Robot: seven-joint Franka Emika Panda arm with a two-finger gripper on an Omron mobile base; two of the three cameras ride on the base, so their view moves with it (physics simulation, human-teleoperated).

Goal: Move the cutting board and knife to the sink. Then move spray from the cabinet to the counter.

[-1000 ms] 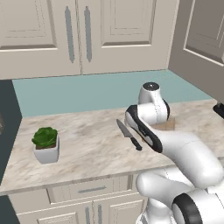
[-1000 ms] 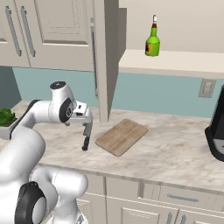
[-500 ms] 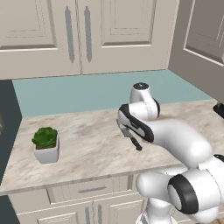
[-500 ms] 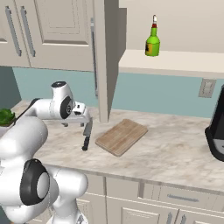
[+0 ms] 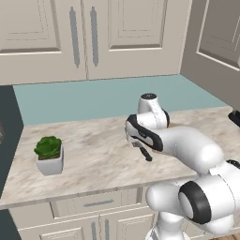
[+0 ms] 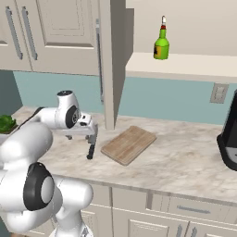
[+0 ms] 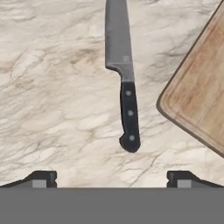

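Observation:
The knife (image 7: 124, 83) lies flat on the counter (image 7: 52, 87), black handle toward me and blade pointing away. My gripper (image 7: 112, 177) hangs open just above it, one fingertip (image 7: 43, 177) on each side of the handle end, touching nothing. From the right base view the gripper (image 6: 92, 136) points down over the knife (image 6: 91, 151). The cutting board (image 6: 128, 144) lies right beside the knife, also cutting board (image 7: 199, 100). The green spray (image 6: 161, 44) stands on the open cabinet's shelf (image 6: 185, 65). The sink is out of view.
A small potted plant (image 5: 48, 153) sits at the counter's left end. A dark appliance (image 6: 229, 139) stands at the right end. An open cabinet door (image 6: 109, 60) hangs edge-on just behind the gripper. Closed panelled cabinets (image 5: 84, 37) line the wall.
The hand has shifted slightly over the knife while the arm's elbow swung forward. Jaws stay wide. Knife and board have not moved.

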